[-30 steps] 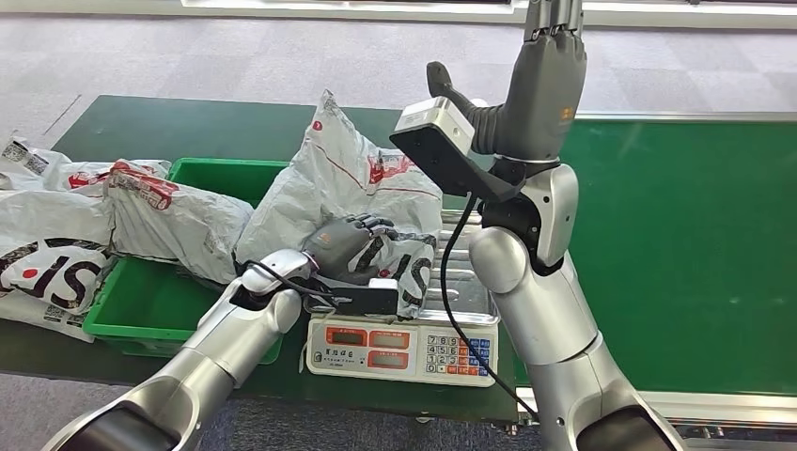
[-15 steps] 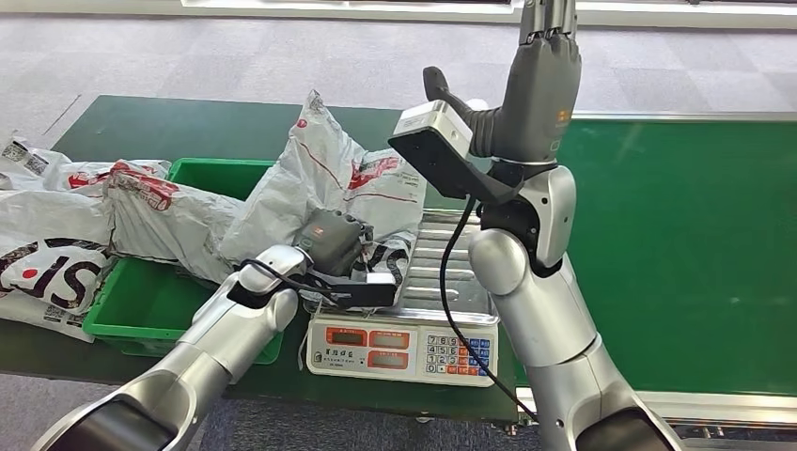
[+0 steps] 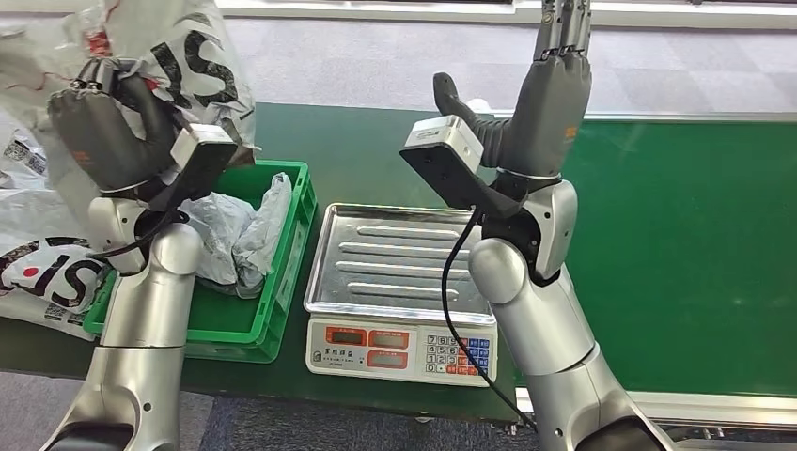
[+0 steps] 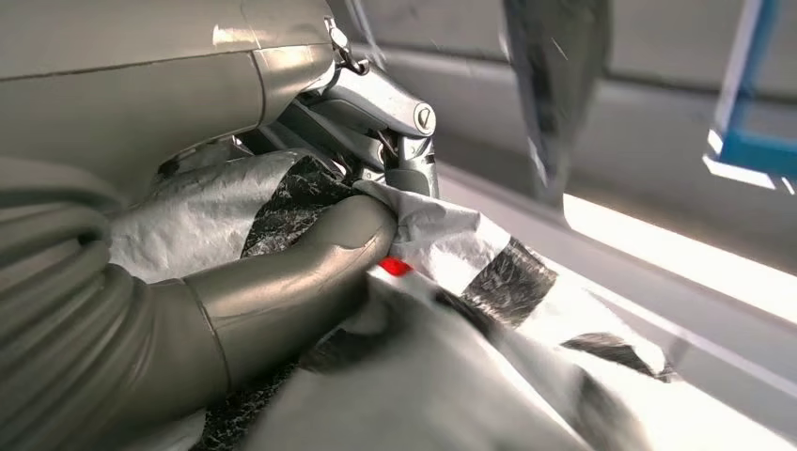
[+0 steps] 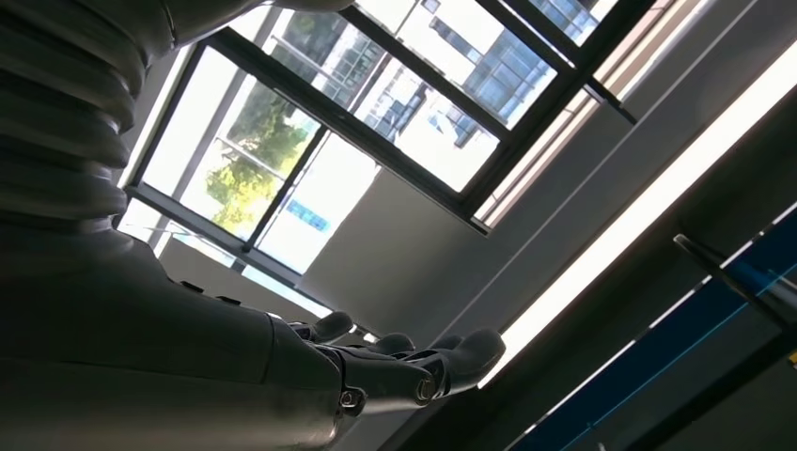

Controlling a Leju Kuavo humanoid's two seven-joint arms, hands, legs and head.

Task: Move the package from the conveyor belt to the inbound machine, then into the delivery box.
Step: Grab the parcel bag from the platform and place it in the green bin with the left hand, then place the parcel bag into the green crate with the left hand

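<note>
One raised package [image 3: 188,56] is held in the left hand [image 3: 99,136]. One green crate [image 3: 282,272] holds perhaps two crumpled bags [image 3: 235,235], hard to separate. One scale [image 3: 399,282] stands beside it. Two more bags [image 3: 38,258] lie at the left edge.

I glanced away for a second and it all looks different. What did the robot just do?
The left hand, gripping the crinkled white plastic mail package, lifted it off the steel scale tray and swung it up and leftward, above the green plastic crate. The right hand stayed raised and holds nothing.
</note>
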